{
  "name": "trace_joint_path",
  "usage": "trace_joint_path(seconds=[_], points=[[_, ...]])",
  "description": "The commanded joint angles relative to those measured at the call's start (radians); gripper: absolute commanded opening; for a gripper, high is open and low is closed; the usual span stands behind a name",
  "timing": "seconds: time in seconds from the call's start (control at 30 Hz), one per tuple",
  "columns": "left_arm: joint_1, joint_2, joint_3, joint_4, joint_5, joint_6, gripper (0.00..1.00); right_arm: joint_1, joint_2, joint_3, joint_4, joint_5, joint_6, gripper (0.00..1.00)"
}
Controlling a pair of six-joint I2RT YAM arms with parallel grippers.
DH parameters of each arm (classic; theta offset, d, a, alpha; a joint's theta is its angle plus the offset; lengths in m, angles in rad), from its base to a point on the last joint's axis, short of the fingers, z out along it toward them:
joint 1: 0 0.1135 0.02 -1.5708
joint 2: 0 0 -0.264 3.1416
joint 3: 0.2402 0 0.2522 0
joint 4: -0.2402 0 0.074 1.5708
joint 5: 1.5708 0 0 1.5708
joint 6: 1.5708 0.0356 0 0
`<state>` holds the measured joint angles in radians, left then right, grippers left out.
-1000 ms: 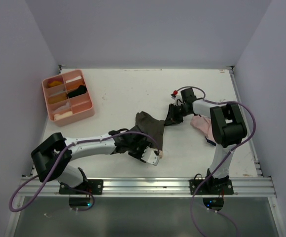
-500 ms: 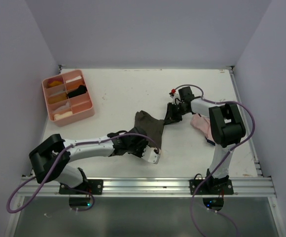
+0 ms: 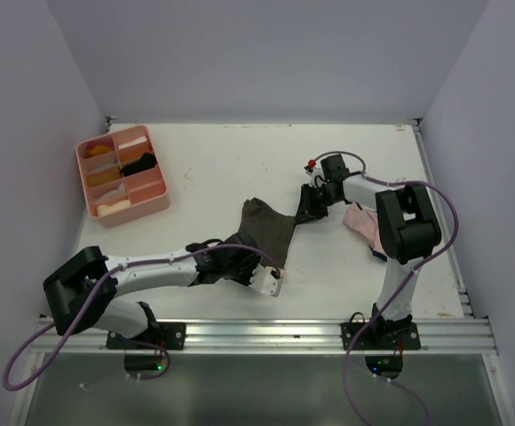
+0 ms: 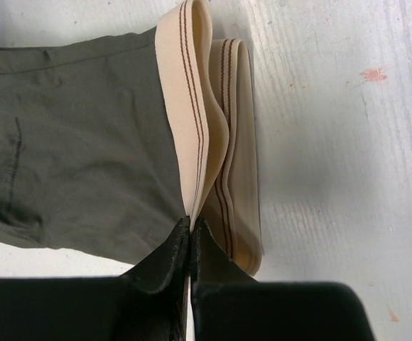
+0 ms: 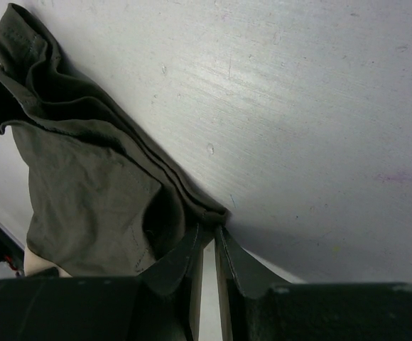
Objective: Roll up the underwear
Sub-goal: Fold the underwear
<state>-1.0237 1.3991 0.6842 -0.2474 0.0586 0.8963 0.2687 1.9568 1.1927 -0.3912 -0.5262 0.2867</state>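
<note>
The white table (image 3: 213, 169) carries the olive underwear (image 3: 271, 226), stretched out near the middle. The pink underwear (image 3: 362, 222) lies near the right edge. The left gripper (image 4: 190, 231) is closed tight on the olive underwear's cream waistband (image 4: 199, 121). The right gripper (image 5: 207, 238) pinches the far corner of the same piece.

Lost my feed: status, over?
Left gripper shut on cream waistband of olive underwear. Right gripper shut on its far corner. Pink underwear lies beside right arm.
</note>
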Motion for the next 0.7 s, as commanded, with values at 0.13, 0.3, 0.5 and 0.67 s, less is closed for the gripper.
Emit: trace_joint_path(seconds=[0.13, 0.3, 0.5, 0.67], points=[[-0.012, -0.068, -0.032, 0.016, -0.036, -0.013, 0.0, 0.0, 0.053, 0.008, -0.021, 0.144, -0.054, 0.18], [-0.012, -0.057, -0.063, 0.028, -0.054, -0.01, 0.0, 0.0, 0.059, 0.012, -0.025, 0.146, -0.058, 0.17], [-0.01, -0.063, -0.086, 0.031, -0.054, 0.0, 0.0, 0.0, 0.06, 0.013, -0.029, 0.15, -0.06, 0.18], [-0.012, -0.066, -0.086, 0.031, -0.042, 0.01, 0.23, 0.0, 0.059, 0.015, -0.031, 0.14, -0.058, 0.18]])
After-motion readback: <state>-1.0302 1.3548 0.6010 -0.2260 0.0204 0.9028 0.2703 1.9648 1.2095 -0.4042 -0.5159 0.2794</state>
